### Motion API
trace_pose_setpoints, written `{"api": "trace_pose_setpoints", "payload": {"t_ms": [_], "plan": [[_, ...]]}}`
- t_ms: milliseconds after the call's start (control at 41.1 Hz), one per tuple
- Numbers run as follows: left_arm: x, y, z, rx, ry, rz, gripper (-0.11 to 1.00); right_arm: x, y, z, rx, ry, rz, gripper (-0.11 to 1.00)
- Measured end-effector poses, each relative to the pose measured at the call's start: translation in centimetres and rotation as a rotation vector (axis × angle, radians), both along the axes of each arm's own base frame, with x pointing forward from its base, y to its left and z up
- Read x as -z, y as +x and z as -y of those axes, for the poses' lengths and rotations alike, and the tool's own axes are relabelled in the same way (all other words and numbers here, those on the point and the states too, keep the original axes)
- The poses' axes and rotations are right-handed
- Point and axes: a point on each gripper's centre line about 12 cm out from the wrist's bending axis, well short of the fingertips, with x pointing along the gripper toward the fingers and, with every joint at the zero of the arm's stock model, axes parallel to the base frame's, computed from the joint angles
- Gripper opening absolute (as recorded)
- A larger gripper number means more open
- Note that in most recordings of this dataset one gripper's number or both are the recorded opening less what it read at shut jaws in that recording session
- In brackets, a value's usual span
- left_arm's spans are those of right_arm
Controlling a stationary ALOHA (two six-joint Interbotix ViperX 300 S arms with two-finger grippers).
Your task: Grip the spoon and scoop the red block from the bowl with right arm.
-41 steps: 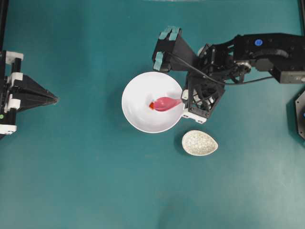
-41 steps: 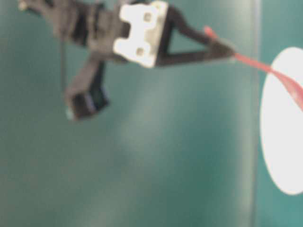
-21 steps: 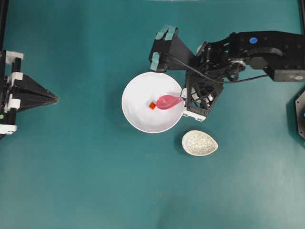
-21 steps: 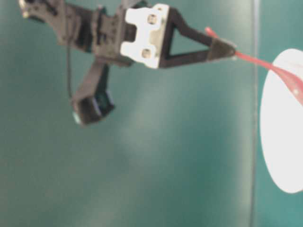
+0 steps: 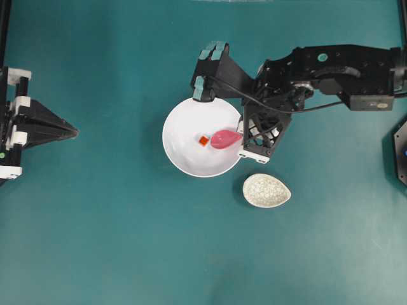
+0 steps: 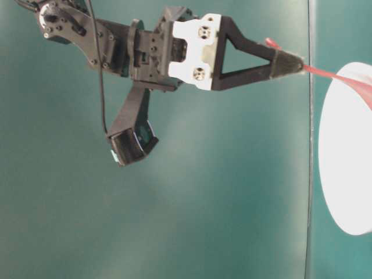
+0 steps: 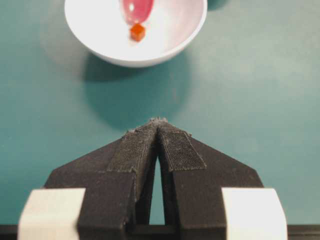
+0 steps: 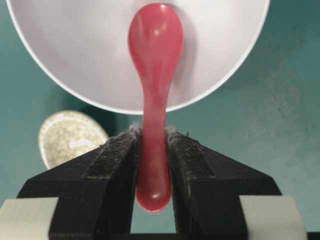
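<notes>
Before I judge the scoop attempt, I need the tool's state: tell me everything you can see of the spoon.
The spoon is a glossy pink-red soup spoon, plastic or ceramic by its look, with an oval scoop and a short straight handle. The right gripper is shut on the handle, whose rounded end pokes out behind the fingers. The scoop reaches over the rim into the white bowl. The red block lies just off the scoop's tip, not in it.

1. In the right wrist view, the red block is hidden; only the spoon point(image 8: 155, 95) shows inside the bowl point(image 8: 75, 75).
2. In the table-level view, the picture's right edge cuts off the bowl point(image 6: 346, 157) and the spoon's scoop.
3. The overhead view's left edge crops the left gripper point(image 5: 75, 132).
</notes>
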Motion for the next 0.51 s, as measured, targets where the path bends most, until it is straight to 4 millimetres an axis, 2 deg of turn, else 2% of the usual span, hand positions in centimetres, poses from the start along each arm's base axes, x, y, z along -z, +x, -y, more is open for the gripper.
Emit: {"api": "trace_pose_setpoints", "payload": {"t_ms": [510], "plan": [[0.0,0.0,0.0,0.0,0.0,0.0,0.0,0.4,2.4,-0.3,-0.015,-0.006,0.027,0.25]]}}
